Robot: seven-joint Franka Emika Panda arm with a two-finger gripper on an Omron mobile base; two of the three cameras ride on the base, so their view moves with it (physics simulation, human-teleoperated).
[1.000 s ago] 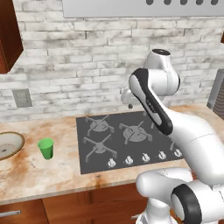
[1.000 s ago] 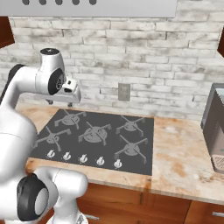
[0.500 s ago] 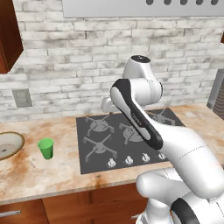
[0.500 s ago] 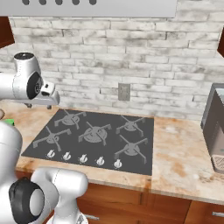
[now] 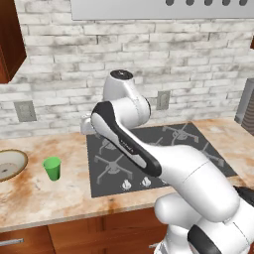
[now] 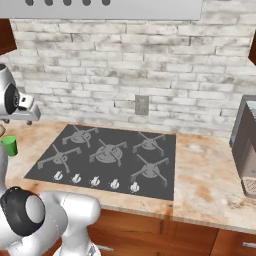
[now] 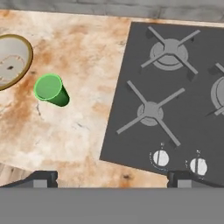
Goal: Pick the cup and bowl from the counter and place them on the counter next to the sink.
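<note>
The green cup (image 7: pixel 51 90) stands upright on the counter (image 7: pixel 87 131), with the beige bowl (image 7: pixel 11 61) just beyond it near the edge of the hand view. My gripper (image 7: pixel 113 180) hangs high above the counter between the cup and the stovetop, open and holding nothing. In the left base view the cup (image 5: pixel 52 168) stands right of the bowl (image 5: pixel 7 165), and my hand (image 5: pixel 86 125) hovers up and to the right of the cup. The cup (image 6: pixel 9 146) also peeks in at the left edge of the right base view. The sink is out of view.
A dark grey stovetop (image 5: pixel 158 149) with burner grates and knobs lies right of the cup. A grey appliance (image 6: pixel 245 145) stands at the far right of the counter. A brick wall with an outlet (image 5: pixel 25 110) backs the counter; a wood cabinet (image 5: pixel 10 39) hangs upper left.
The arm has swung left from above the stovetop toward the cup and bowl side. The cup and bowl have not moved.
</note>
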